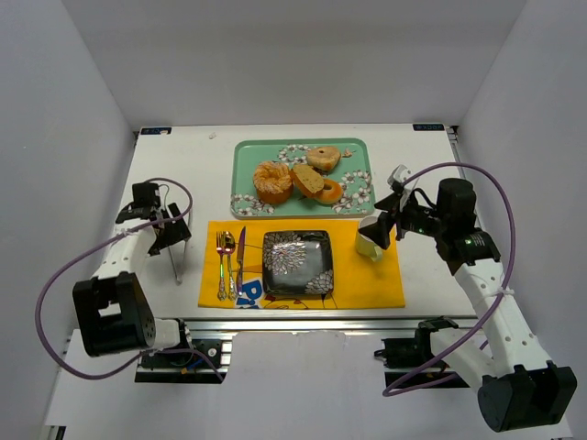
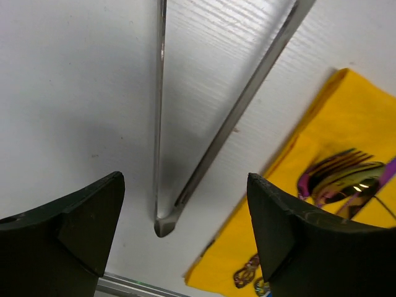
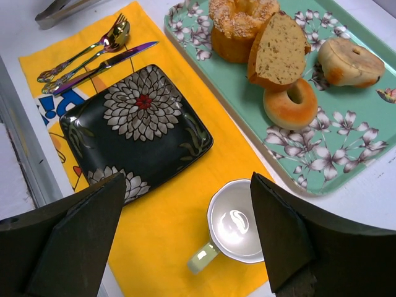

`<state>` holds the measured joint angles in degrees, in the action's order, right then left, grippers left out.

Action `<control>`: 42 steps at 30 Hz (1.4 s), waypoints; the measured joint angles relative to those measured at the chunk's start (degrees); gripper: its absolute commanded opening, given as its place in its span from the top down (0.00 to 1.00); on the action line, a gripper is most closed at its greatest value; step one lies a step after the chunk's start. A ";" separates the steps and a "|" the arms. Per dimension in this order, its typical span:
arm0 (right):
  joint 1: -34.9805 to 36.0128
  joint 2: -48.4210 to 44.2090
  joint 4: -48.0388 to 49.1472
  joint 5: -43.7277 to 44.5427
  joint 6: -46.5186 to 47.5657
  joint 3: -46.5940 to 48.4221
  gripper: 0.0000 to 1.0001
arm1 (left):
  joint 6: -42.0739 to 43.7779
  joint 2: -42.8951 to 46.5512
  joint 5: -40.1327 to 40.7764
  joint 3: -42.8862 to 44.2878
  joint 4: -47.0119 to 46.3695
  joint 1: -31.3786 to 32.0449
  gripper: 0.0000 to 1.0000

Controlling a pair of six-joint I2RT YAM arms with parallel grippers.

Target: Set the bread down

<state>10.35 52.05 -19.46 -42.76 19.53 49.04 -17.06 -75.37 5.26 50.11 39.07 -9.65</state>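
Top external view, nearest items first. Left gripper (image 1: 169, 231): held over the left part of the white table (image 1: 165, 165), jaws apart, nothing between them. Metal tongs (image 1: 176, 261): laid on the table directly below that gripper, just left of the yellow placemat (image 1: 367, 280); in the left wrist view the joined end of the tongs (image 2: 164, 224) is seen between the two black fingers (image 2: 80, 235), untouched.

Right gripper (image 1: 383, 223): held above the right part of the placemat, jaws wide apart and empty. White cup (image 3: 235, 224): stood upright on the placemat beneath that gripper, its pale green handle turned toward the near edge.

Fork (image 1: 220, 261), spoon (image 1: 229, 259) and knife (image 1: 240, 258): laid side by side on the left part of the placemat. Black square plate (image 3: 139, 127), flower-patterned: set at the middle of the placemat, nothing on it.

Teal flowered tray (image 3: 322, 184): placed beyond the placemat, four baked items on it. Bread (image 3: 291, 104), a small smooth golden ring: found on the near side of the tray, touching the cut loaf (image 3: 279, 52) and gripped by neither arm. Ridged pastry (image 3: 238, 25): sat to the left of the loaf. Pale ring (image 3: 349, 62): placed at the far side, apart from the bread.
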 measured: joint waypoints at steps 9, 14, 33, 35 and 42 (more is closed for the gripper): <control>-1.79 0.48 1.16 -0.66 -1.14 -0.20 0.14 | 7.32 -5.97 -0.17 -0.92 -6.05 0.02 0.11; -2.60 1.68 1.64 -0.79 -1.64 -0.20 0.14 | 9.14 -11.69 -1.73 -0.92 -8.04 0.02 0.12; -5.77 2.80 1.64 -0.96 -2.45 -0.17 0.14 | 9.66 -15.56 -2.40 -1.95 -15.26 0.39 0.73; -5.92 2.80 1.62 -0.94 -2.43 -0.17 0.13 | 9.20 -14.78 -2.62 -2.54 -15.76 0.39 0.77; -6.75 2.80 1.57 -0.96 -2.40 -0.13 0.13 | 4.81 -6.69 -9.99 -0.57 -12.61 0.44 0.62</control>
<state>3.60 54.85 -17.89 -43.72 17.12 48.90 -12.25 -82.06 -4.73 49.54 26.46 -9.21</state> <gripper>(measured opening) 0.864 0.306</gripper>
